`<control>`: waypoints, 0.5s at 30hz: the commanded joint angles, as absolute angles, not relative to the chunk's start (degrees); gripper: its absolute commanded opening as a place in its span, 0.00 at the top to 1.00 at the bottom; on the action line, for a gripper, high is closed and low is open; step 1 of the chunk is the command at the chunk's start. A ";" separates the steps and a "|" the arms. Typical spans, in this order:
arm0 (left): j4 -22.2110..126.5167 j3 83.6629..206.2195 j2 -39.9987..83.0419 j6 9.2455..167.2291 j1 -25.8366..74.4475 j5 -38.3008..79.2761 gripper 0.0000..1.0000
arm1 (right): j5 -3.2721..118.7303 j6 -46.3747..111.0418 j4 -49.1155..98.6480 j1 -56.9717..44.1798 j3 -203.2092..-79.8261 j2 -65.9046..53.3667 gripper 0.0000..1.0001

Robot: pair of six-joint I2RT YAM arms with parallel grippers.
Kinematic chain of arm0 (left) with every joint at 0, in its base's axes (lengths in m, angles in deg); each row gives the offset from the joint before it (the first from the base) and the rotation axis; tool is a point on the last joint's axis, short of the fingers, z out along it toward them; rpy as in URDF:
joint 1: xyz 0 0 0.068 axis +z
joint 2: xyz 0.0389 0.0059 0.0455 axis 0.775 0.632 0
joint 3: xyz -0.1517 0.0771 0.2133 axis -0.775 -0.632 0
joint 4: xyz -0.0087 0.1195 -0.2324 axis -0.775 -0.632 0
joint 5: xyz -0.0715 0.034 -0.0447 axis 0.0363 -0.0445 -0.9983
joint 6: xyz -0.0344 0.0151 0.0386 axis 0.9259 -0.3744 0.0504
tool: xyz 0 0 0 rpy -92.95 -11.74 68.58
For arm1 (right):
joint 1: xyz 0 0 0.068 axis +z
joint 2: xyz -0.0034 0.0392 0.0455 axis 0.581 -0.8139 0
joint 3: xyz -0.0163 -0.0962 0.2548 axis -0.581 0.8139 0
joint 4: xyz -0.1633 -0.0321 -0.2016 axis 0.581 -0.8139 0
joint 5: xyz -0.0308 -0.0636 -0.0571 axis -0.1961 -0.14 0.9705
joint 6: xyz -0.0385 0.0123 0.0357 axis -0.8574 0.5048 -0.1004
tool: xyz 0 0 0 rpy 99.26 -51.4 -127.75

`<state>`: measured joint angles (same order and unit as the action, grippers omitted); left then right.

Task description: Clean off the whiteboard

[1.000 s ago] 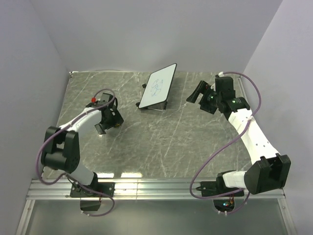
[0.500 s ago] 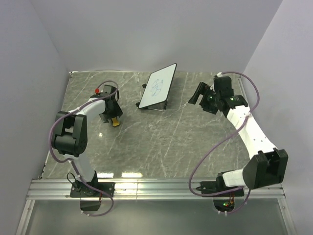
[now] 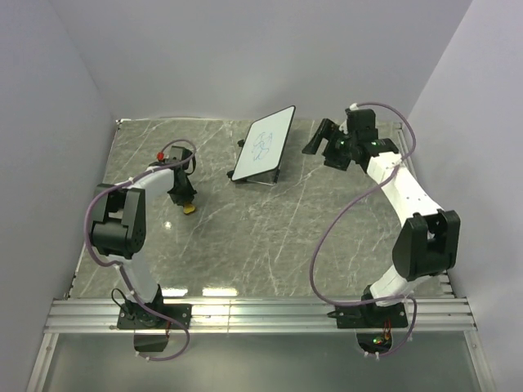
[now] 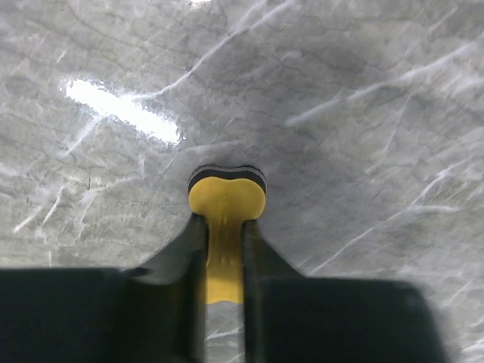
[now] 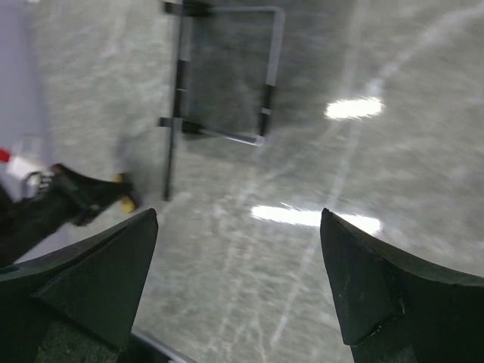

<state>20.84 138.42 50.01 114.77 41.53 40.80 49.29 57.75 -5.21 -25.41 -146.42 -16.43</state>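
Note:
The whiteboard [image 3: 264, 144] leans on its black stand at the back middle of the table, with a blue scribble on its face. The right wrist view shows it from behind, mostly its black stand [image 5: 268, 76]. A yellow bone-shaped eraser [image 3: 189, 207] [image 4: 225, 200] lies on the marble to the board's left. My left gripper [image 3: 185, 198] [image 4: 224, 227] is shut on the eraser's narrow waist, and its rounded end pokes out past the fingertips. My right gripper [image 3: 315, 140] [image 5: 239, 213] hovers open and empty just right of the board.
The grey marble table [image 3: 270, 237] is walled at the back and both sides. A metal rail [image 3: 261, 314] runs along the near edge by the arm bases. A red marker on the left arm [image 3: 161, 154] shows near its wrist.
My left gripper has swung toward the back, come down over the yellow eraser and closed on it. The right arm has moved up and left, closer to the whiteboard, still open.

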 commanded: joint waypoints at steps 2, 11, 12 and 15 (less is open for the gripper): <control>21.57 138.51 51.41 113.22 42.45 39.47 0.99 | 35.94 61.46 7.33 -25.15 -150.95 -21.33 0.06; 19.65 142.28 50.00 113.57 42.63 37.19 1.00 | 32.94 64.28 9.72 -17.42 -158.33 -33.64 0.19; 19.20 142.90 50.00 113.66 42.63 37.01 1.00 | 32.76 64.19 9.54 -16.81 -158.95 -35.30 0.23; 18.06 144.92 48.95 113.83 42.63 36.14 1.00 | 33.11 64.19 8.75 -15.22 -159.66 -36.98 0.31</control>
